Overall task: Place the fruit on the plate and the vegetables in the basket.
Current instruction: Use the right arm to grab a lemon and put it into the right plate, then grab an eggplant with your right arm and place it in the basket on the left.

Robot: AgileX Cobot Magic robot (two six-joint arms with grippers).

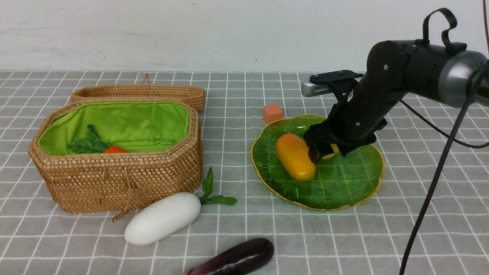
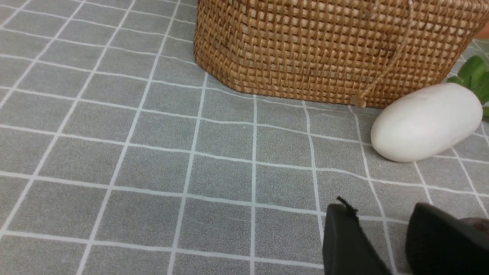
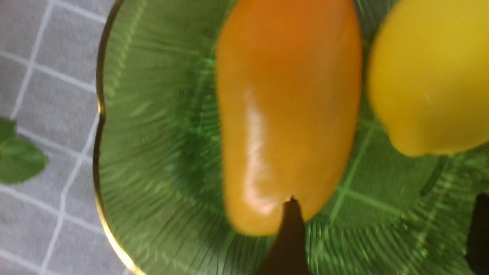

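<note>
Sitting inside the basket [image 1: 126, 179] is just the carrot [image 1: 114, 149], leaves and all. The plate [image 1: 344, 187], off to the basket's right, has the mango-like fruit [image 1: 295, 156] and the lemon [image 3: 428, 76] side by side, with the right gripper [image 3: 386, 202] hanging wide open over them, gripping nothing. White vegetable [image 1: 162, 217] and aubergine [image 1: 237, 258] lie out in front of the basket; left gripper [image 2: 380, 208] sits low there too, jaws partly apart, empty.

Two fruits [image 1: 294, 156], three vegetables [image 1: 162, 218], one plate [image 1: 344, 187], basket [image 1: 126, 179], cube [image 1: 272, 113].

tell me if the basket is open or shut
Open. The basket shows its green lining and a carrot inside; the lid lies behind it.
</note>
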